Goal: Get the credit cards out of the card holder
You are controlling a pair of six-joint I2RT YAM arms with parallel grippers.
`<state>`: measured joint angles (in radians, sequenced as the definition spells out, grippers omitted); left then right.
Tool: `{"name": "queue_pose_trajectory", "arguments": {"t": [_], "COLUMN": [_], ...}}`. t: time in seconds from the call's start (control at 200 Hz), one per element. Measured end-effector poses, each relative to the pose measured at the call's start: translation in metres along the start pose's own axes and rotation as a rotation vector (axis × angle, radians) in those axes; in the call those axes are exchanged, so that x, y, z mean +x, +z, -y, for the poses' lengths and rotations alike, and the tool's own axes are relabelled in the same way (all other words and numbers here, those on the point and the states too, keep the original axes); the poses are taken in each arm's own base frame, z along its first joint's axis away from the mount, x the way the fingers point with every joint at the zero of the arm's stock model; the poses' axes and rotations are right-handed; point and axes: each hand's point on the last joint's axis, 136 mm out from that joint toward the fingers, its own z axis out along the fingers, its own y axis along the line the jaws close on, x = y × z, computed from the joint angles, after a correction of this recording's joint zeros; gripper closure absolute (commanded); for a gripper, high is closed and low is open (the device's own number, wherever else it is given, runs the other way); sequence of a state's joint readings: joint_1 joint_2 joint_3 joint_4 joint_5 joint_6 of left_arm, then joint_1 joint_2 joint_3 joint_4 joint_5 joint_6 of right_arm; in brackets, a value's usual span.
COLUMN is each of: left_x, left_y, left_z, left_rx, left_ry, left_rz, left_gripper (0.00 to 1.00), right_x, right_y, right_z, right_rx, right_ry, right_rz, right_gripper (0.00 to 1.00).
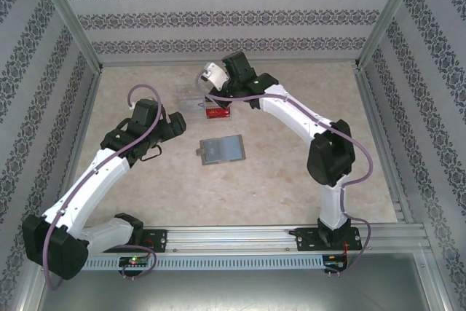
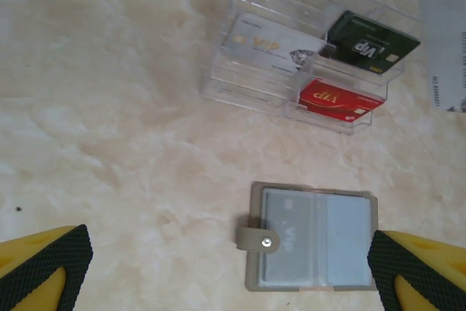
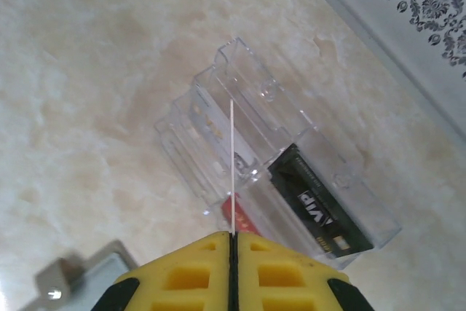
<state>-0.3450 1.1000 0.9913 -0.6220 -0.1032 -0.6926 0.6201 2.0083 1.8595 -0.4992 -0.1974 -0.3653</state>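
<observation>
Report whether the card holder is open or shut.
Open: the card holder lies flat, blue-grey slots facing up, snap tab unfastened at its side.

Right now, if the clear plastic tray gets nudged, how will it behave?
The tray looks thin-walled and light, so it would probably slide easily on the smooth table. It seems rigid, maybe brittle. The black card and red card inside could shift.
</observation>
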Motion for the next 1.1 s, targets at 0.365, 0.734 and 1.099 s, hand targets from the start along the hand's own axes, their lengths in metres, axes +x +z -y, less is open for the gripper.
{"name": "queue_pose_trajectory", "arguments": {"t": [0.365, 0.734, 1.099], "left_x": [-0.006, -0.002, 0.001], "left_y": [-0.018, -0.027, -0.028], "left_z": [-0.026, -0.04, -0.045], "left_rx": [-0.069, -0.112, -0.128], "left_ry": [-0.026, -0.029, -0.032], "left_rz": [0.035, 0.029, 0.016], "left_gripper": [0.0, 0.0, 0.0], "right_x": [0.007, 0.015, 0.012], "right_y": [0.037, 0.105, 0.121], "right_z": [-0.012, -0.037, -0.024], "right_rx": [0.019, 0.054, 0.12], "right_ry": [-0.251, -0.438, -0.515], "right_rz": [-0.098, -0.164, -0.158], "right_gripper": [1.0, 1.0, 1.0]}}
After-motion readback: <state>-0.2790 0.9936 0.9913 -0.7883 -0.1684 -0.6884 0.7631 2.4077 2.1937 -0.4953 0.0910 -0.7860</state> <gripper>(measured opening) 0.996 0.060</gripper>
